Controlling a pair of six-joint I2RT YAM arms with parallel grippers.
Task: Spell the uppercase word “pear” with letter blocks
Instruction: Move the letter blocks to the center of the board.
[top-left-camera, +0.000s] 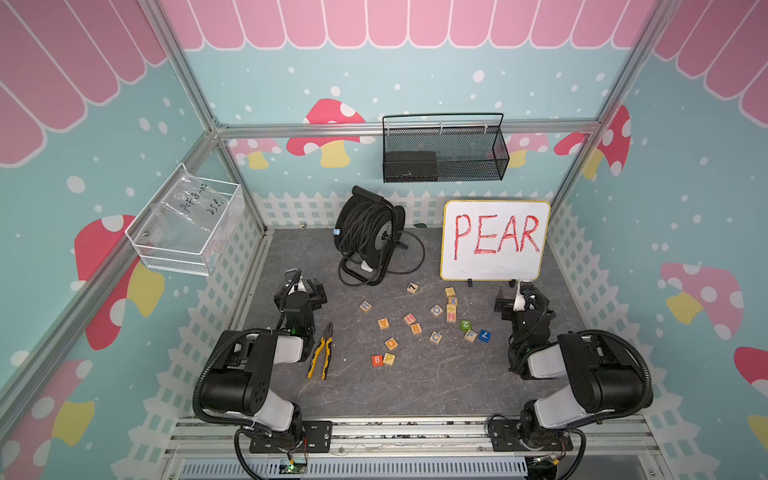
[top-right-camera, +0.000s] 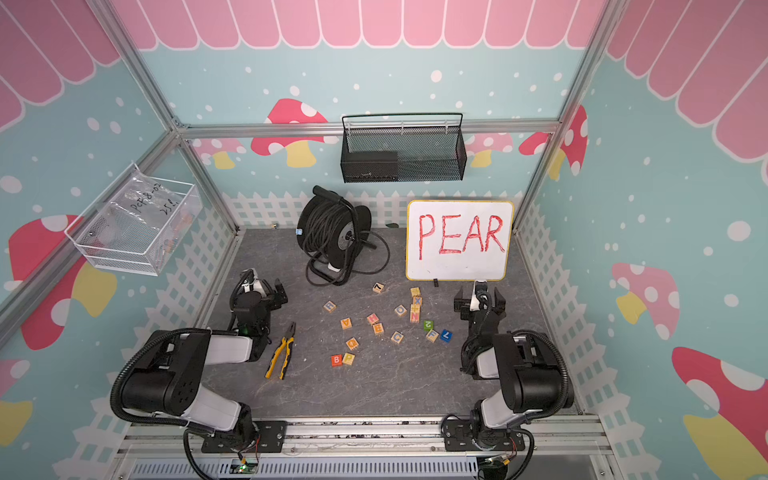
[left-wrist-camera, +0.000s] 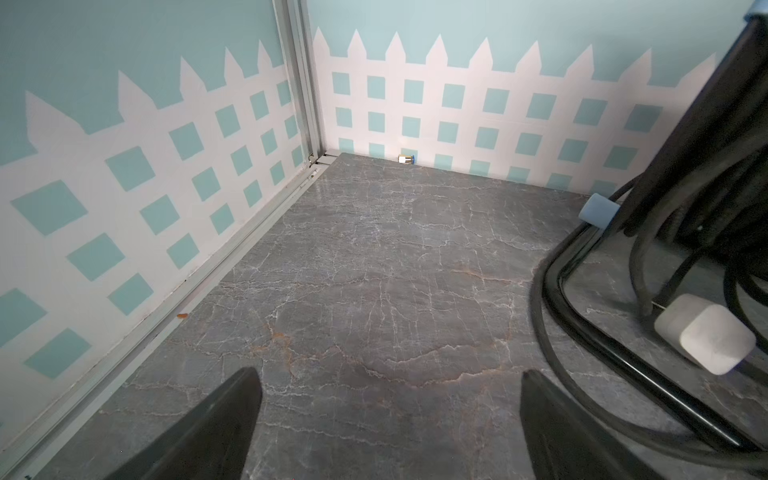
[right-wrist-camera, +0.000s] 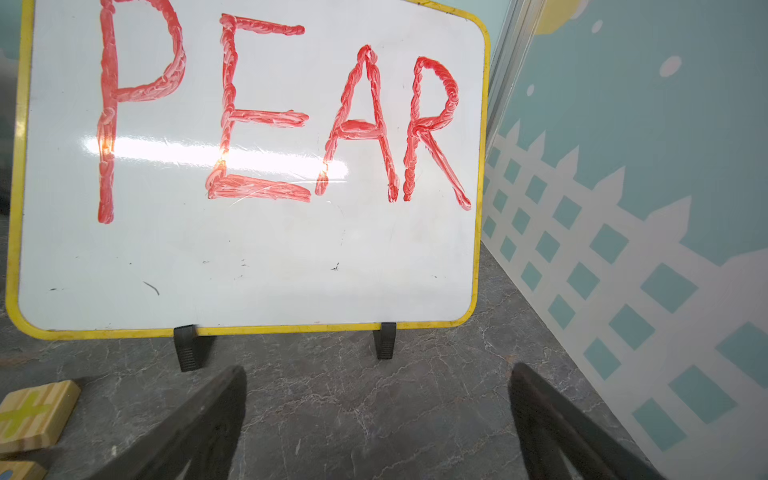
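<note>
Grey marbled tabletop (top-left-camera: 415, 386), walled on three sides in pale teal, with a white picket fence printed along the bottom, red and pink mushrooms above it and pink scallops higher up. Aluminium posts at both back corners.

On the left wall, a white wire basket (top-left-camera: 187, 224) with a clear bag inside. Near the left edge, left claw (left-wrist-camera: 388, 374), jaws wide apart over bare tabletop, holding nothing. Just right of that arm, yellow-handled pliers (top-left-camera: 322, 351) lying flat. By the back edge, left of the middle, a black cable reel (top-left-camera: 368, 232) standing upright, cord looped on the tabletop. Higher on the back wall, a black mesh basket (top-left-camera: 444, 149).

Around the middle, loose and not lined up:
- R block (top-left-camera: 365, 306) farthest left.
- A block (top-left-camera: 383, 323) just right of it and nearer the front.
- E block (top-left-camera: 416, 328) further right.
- P block (top-left-camera: 389, 358) nearest the front edge, touching a red B cube (top-left-camera: 377, 360) on its left.

More wooden blocks (top-left-camera: 436, 310) scattered to the right, ending with a blue 7 cube (top-left-camera: 484, 335).

Toward the back right corner, a whiteboard (top-left-camera: 494, 241) propped upright, PEAR written in red. Just in front of its right end, right claw (right-wrist-camera: 376, 370), jaws wide apart, empty.
</note>
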